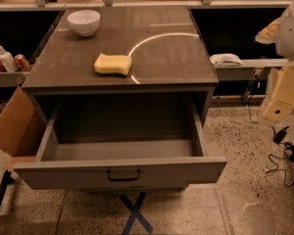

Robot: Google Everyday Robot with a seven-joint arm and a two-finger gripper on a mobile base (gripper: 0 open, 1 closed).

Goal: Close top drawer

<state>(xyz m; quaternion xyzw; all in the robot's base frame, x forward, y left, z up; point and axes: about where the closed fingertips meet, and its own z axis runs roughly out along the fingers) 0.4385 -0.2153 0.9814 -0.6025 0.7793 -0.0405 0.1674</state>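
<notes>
Table (176,58) top: smooth, semi-glossy grey-brown surface, reflecting a curved light streak. Top drawer (63,173): matt grey panels; handle (123,175) dark, metal-looking. On the table: porous yellow sponge (112,64), glossy white bowl (84,22). Gripper (277,110), right of the table: matt cream casing, plastic-looking.

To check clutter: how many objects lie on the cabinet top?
2: white bowl at back left, yellow sponge near front centre. The tool hangs at far right.

top drawer (122,150) | grey-brown, wide open (handle (123,174) centred) | end effector (278,109) far right
</notes>
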